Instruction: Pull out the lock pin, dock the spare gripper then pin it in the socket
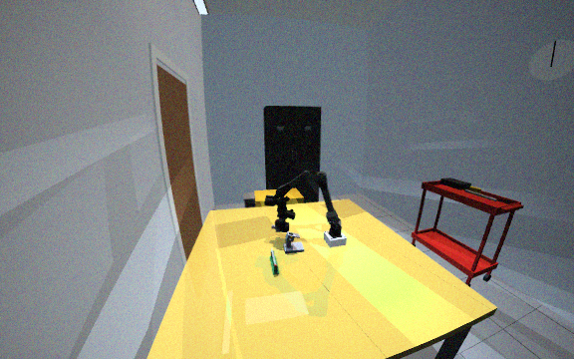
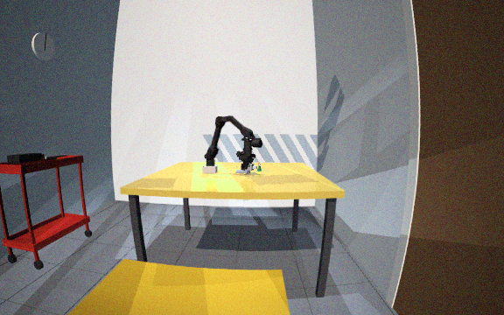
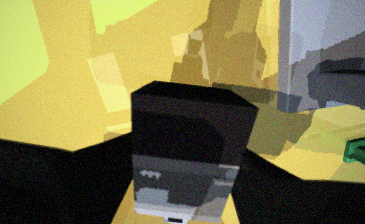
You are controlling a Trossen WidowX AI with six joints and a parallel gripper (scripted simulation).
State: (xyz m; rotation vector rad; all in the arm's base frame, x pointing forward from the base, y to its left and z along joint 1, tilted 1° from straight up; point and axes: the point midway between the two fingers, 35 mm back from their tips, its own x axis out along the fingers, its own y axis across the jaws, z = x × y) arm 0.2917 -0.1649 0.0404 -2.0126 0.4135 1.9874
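Note:
My gripper (image 1: pixel 282 225) (image 2: pixel 246 165) (image 3: pixel 185 136) is shut on the spare gripper (image 3: pixel 180 182), a dark block with a grey, glossy lower part, and holds it above the table. The mount (image 1: pixel 294 246) (image 2: pixel 241 171) has a flat grey base and a small upright part; in the top view it stands just in front and to the right of my gripper. A grey-blue surface, probably the mount's base (image 3: pixel 328 25), shows at the wrist view's upper right. I cannot make out the lock pin or whether the socket is empty.
A narrow green holder (image 1: pixel 272 264) (image 2: pixel 259 168) (image 3: pixel 363 152) stands on the yellow table (image 1: pixel 367 319) (image 2: pixel 296 191), beyond the mount from the arm. The arm's base sits on a white block (image 1: pixel 335 240) (image 2: pixel 209 170). A red cart (image 1: pixel 471 196) (image 2: pixel 38 163) stands off beside the table.

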